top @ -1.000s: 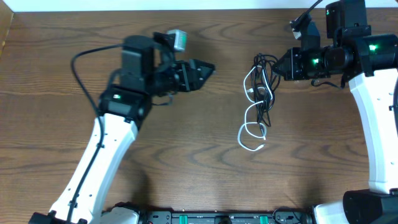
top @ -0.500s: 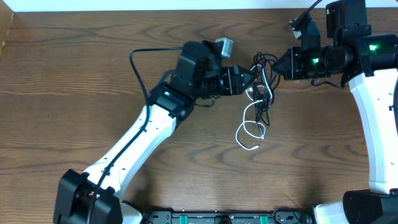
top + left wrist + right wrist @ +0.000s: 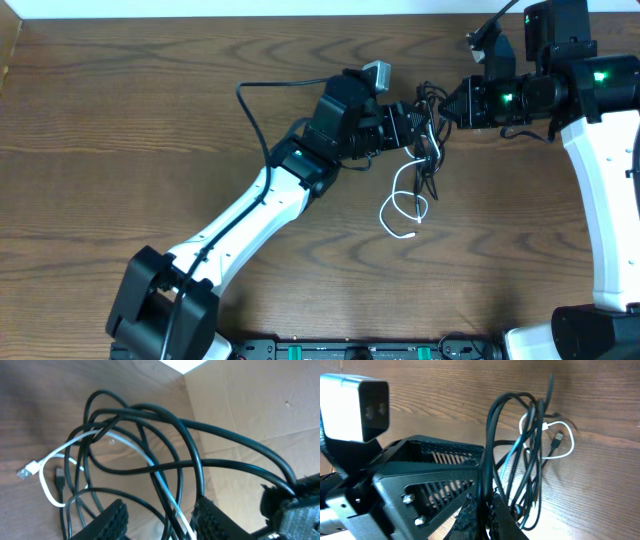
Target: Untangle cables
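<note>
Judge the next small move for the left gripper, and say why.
Probably close the left gripper on the white cable running between its open jaws: the right gripper pinches the black cables, so a second hold would let them be pulled apart.

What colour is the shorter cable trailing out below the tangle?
White; the white cable shows best in the overhead view, below the black cables.

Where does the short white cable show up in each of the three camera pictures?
Overhead: the white cable loops right of centre, hanging below the tangle.
Left wrist: white cable on the left, its plug at the far left.
Right wrist: white cable is a small loop, upper right.
Shared landmark: the black cables it threads through.
</note>
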`<move>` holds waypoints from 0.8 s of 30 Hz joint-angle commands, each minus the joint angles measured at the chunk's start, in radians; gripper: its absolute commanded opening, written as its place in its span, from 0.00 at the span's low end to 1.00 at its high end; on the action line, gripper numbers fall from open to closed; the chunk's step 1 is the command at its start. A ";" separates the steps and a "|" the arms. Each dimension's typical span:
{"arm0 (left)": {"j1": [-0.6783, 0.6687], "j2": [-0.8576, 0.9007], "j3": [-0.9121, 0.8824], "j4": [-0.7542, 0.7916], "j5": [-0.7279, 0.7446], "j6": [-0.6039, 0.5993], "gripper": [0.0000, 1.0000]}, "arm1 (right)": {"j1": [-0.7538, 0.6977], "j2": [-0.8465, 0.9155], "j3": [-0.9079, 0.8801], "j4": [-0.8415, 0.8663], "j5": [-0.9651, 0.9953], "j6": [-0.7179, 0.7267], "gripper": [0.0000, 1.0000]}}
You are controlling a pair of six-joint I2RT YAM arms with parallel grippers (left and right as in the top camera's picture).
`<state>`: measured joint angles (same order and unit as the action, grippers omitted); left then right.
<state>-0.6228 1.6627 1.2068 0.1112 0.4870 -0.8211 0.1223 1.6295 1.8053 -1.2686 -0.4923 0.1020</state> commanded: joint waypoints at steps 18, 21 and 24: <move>-0.019 0.055 0.027 0.171 0.093 -0.127 0.34 | 0.005 -0.002 0.018 -0.008 -0.022 0.008 0.01; -0.020 0.057 0.024 0.155 0.109 -0.127 0.32 | 0.005 -0.002 0.018 -0.007 -0.022 0.008 0.01; -0.033 0.058 0.022 0.107 0.108 -0.122 0.28 | 0.005 -0.002 0.018 -0.007 -0.022 0.008 0.01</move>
<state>-0.6376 1.7103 1.2068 0.2451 0.5564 -0.9463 0.1223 1.6295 1.8053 -1.2793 -0.4892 0.1024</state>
